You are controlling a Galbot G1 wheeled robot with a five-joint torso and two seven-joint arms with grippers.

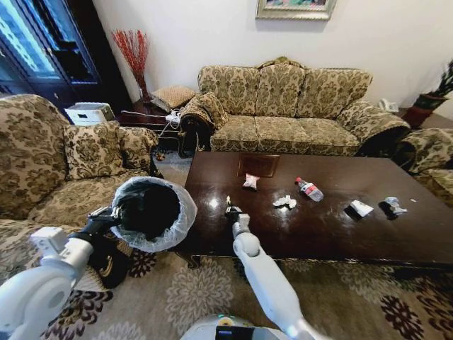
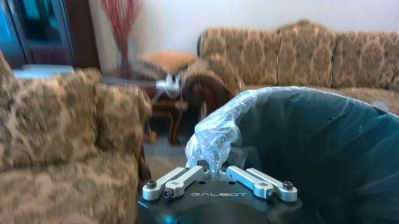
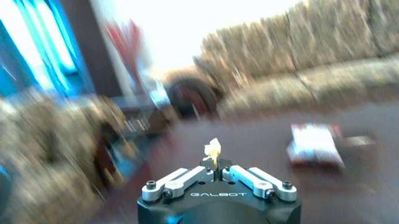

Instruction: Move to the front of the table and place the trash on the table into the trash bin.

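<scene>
The only word I can read is "GALBOT", printed in pale letters on the dark body of my left gripper (image 2: 217, 173), low in the middle of the left wrist frame. The same word stands on my right gripper (image 3: 215, 171), at the bottom centre of the right wrist frame. The bottle (image 1: 309, 189) label is too small to read.

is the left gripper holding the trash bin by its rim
Yes, the left gripper is pinched on the bag-lined rim of the trash bin.
</scene>
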